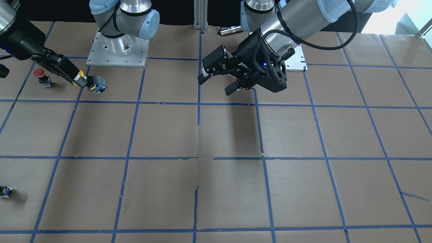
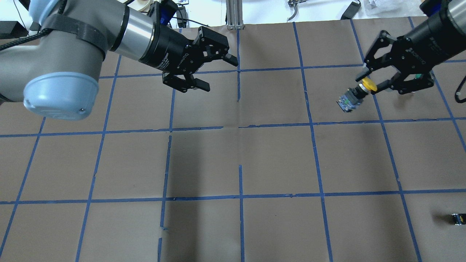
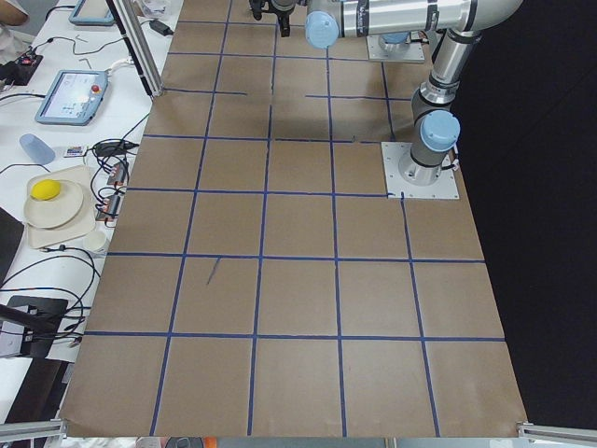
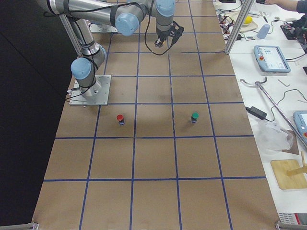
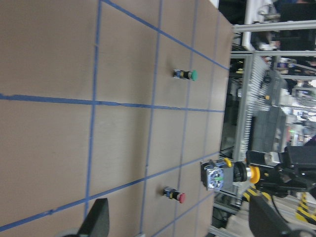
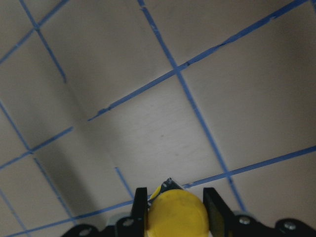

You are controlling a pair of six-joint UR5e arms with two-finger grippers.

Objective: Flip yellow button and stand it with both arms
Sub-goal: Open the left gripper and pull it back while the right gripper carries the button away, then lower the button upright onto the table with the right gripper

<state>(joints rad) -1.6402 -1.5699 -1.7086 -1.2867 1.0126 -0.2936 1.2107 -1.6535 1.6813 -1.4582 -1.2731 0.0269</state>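
Observation:
My right gripper point(image 2: 368, 86) is shut on the yellow button's round cap point(image 2: 370, 85). It holds the button tilted above the table, with the grey-black block body point(image 2: 349, 101) pointing out toward the table's middle. The front view shows the same grip point(image 1: 80, 77), with the body point(image 1: 97, 84) sticking out. In the right wrist view the yellow cap point(image 6: 177, 215) sits between the two fingers. My left gripper point(image 2: 217, 72) is open and empty, raised near the table's centre line, well apart from the button; it also shows in the front view point(image 1: 216, 81). The left wrist view shows the button point(image 5: 223, 175) ahead.
A red-capped button point(image 1: 40, 76) stands on the table beside my right gripper; it also shows in the right side view point(image 4: 120, 118). A green-capped button point(image 4: 194, 117) stands further out. The small black part point(image 2: 458, 218) at the top view's right edge is the red-capped button, its cap out of view.

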